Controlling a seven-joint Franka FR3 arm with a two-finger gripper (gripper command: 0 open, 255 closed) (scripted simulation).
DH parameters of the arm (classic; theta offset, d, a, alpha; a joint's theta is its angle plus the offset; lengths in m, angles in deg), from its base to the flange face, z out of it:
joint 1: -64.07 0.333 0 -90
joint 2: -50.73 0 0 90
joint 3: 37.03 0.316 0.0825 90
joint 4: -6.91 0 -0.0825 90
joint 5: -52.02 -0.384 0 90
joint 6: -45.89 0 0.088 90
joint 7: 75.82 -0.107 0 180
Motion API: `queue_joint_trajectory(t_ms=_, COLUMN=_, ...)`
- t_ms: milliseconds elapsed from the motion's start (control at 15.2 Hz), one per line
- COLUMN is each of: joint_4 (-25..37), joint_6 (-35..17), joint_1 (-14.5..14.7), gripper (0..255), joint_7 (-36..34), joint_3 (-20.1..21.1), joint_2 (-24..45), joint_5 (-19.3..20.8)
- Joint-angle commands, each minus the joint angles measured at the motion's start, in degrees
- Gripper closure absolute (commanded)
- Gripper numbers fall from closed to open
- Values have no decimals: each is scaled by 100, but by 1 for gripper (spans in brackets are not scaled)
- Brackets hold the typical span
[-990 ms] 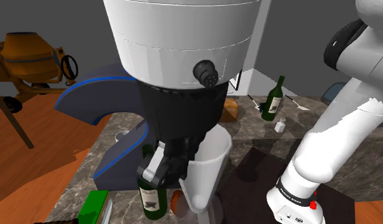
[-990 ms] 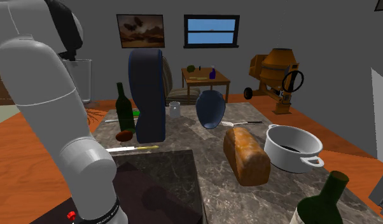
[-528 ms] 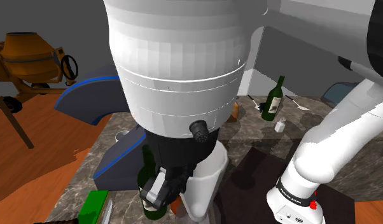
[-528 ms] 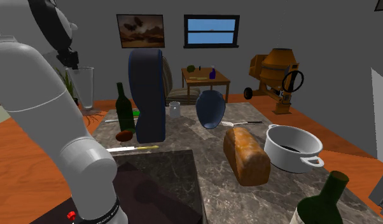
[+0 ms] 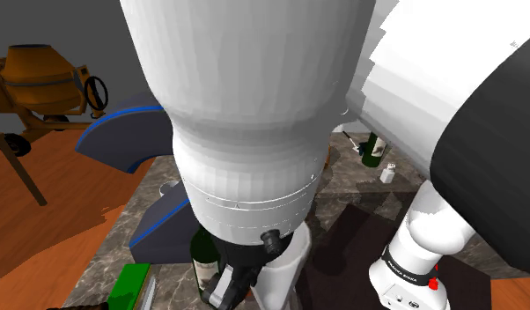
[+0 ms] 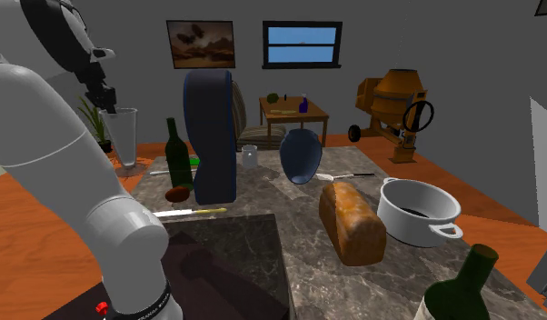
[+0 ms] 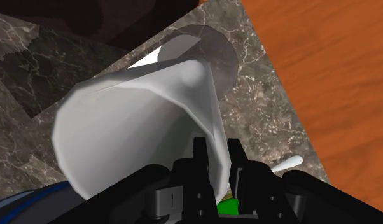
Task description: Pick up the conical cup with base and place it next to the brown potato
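A translucent whitish conical cup (image 7: 139, 121) with a round base (image 7: 212, 48) hangs in my gripper (image 7: 219, 167), whose black fingers (image 7: 200, 162) are shut on the cup's rim wall. From the second exterior view, the gripper (image 6: 105, 98) holds the cup (image 6: 123, 136) upright by the marble counter's far left corner, left of a green bottle (image 6: 177, 153). The reddish-brown potato (image 6: 179, 194) lies on the counter in front of that bottle. In the shoulder view the arm hides much of the scene; beneath it are the cup (image 5: 285, 264) and the gripper (image 5: 230, 289).
A tall dark blue curved object (image 6: 213, 136) stands beside the potato, with a knife (image 6: 190, 212) in front. A blue bowl (image 6: 301, 155), bread loaf (image 6: 352, 221), grey pot (image 6: 417, 211) and second bottle (image 6: 462, 286) sit further right. The counter edge (image 7: 279, 108) borders orange floor.
The arm has come down, lowering the held cup toward the counter corner and slightly toward the green bottle. The grip has stayed shut.
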State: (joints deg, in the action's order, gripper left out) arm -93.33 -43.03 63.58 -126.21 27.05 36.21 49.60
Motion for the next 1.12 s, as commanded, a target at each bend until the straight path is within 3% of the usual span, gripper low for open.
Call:
queue_joint_trajectory(t_ms=0, joint_4=-166, joint_6=-152, joint_1=21, gripper=255, joint_7=-5, joint_3=-5, joint_2=-32, joint_5=-27)
queue_joint_trajectory(t_ms=1056, joint_4=-1385, joint_6=-1365, joint_1=62, gripper=255, joint_7=-140, joint_3=166, joint_2=-45, joint_5=-84)
